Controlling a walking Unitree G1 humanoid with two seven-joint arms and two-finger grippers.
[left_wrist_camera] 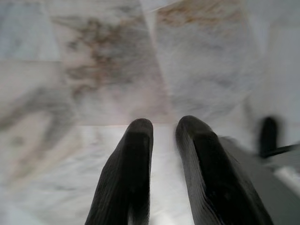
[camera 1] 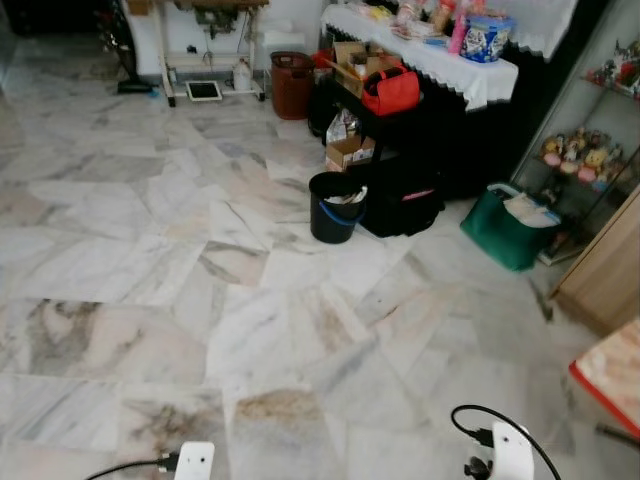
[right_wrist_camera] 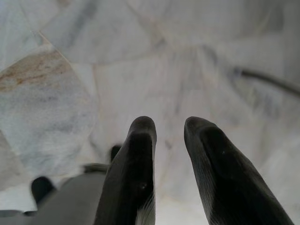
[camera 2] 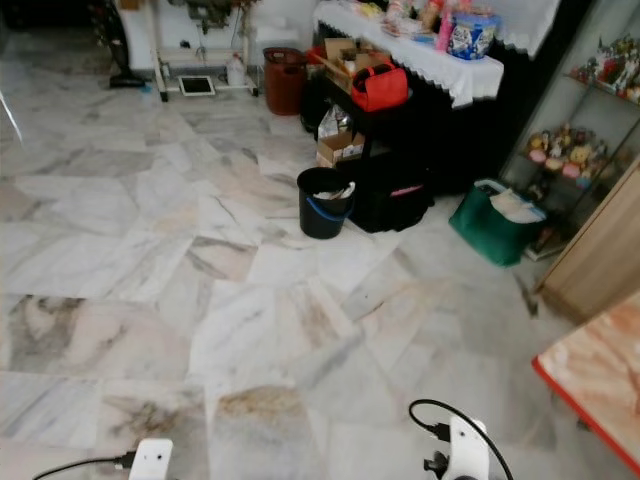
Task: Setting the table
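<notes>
Both grippers hang idle over the marble floor (camera 1: 150, 250): left gripper (left_wrist_camera: 164, 129) and right gripper (right_wrist_camera: 169, 126) fingers narrowly parted, holding nothing, likely because the robot is walking. The red-edged desk (camera 2: 590, 375) lies well beyond the right fingers; no tableware is visible.

floor (camera 1: 200, 280): under both grippers | bucket (camera 1: 335, 207): well ahead of right gripper (right_wrist_camera: 164, 129), beside bag (camera 1: 400, 200) | table corner (camera 1: 610, 375): right of right gripper, near | left gripper (left_wrist_camera: 161, 126): left of right gripper, over floor
</notes>
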